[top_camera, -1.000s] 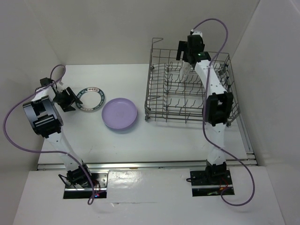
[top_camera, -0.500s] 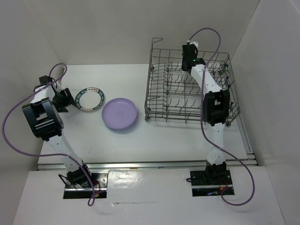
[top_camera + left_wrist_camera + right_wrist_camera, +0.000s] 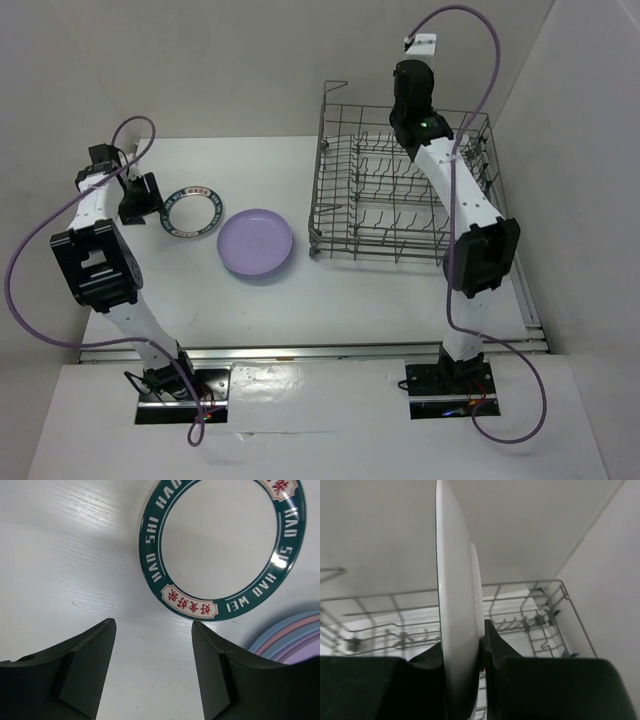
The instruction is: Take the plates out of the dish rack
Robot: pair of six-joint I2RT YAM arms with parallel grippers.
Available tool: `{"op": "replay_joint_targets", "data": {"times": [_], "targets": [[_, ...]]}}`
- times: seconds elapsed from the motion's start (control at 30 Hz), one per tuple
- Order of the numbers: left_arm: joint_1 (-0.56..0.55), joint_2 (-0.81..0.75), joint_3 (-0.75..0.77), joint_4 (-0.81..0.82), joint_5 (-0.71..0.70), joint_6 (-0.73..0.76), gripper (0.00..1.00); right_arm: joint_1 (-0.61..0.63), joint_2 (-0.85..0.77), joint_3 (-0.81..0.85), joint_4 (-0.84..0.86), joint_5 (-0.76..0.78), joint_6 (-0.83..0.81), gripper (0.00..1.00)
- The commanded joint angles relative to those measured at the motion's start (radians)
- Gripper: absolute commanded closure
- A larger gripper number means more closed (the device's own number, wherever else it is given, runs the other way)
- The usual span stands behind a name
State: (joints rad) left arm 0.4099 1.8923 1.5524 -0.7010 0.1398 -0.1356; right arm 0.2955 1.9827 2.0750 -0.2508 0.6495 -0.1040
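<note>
My right gripper is shut on a white plate, which I see edge-on and upright, lifted above the grey wire dish rack. From above, the right gripper is raised over the back of the dish rack, and its wrist hides the plate. My left gripper hangs open over bare table, just short of a white plate with a dark green lettered rim. Beside that patterned plate lies a stack with a lilac plate on top; blue and pink rims show under it.
White walls close in the table on the left, back and right. The rack fills the right half, with rows of upright tines inside. A purple cable loops high above the right arm.
The right gripper shut on the white plate inside the rack and lifted it up and out. The left gripper drew back a little to the left of the patterned plate.
</note>
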Motion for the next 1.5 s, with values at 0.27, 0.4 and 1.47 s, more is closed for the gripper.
{"op": "replay_joint_targets", "data": {"times": [0.27,0.4,1.47], "targets": [[-0.131,-0.257,0.162,-0.106,0.598,0.175,0.23,-0.059,-0.355,-0.418,0.246,-1.273,0.539,1.00],[-0.218,-0.246,0.241,-0.247,0.907,0.261,0.16,-0.027,-0.295,-0.573,0.543,-1.632,0.772,1.00],[-0.338,-0.220,0.199,-0.287,0.776,0.199,1.00,0.234,-0.058,-0.403,0.489,-1.549,0.736,0.64]]}}
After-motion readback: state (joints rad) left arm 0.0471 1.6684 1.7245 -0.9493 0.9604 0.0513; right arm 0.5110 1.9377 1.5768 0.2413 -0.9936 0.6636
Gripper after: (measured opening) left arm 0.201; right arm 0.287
